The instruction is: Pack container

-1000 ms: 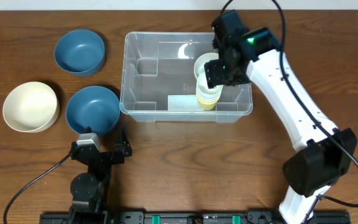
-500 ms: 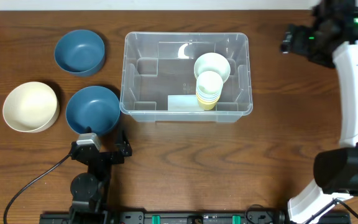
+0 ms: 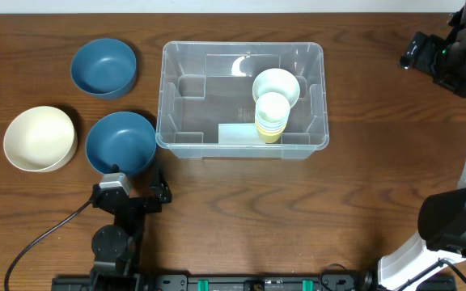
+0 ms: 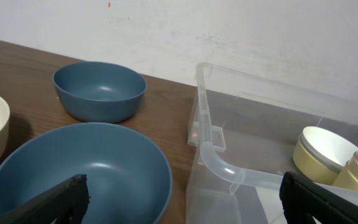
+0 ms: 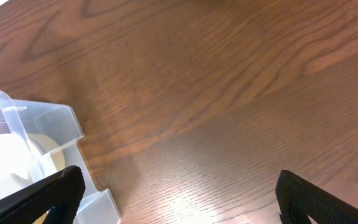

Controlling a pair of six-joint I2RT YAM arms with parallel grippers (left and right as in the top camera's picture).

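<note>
My right gripper [image 3: 417, 50] hangs over the far right corner of the bench [image 3: 362, 178], fingers spread wide with nothing between them. The container [image 3: 243, 46] sits at the middle of the far edge, well apart to my left. Only one of its corners shows in my right wrist view. Stacked pale cups [image 3: 271, 118] stand in its right half. My left gripper [image 3: 132, 190], also spread and empty, sits near the near edge, close to the container's near left corner, with a blue bowl [image 3: 120, 143] just in front.
</note>
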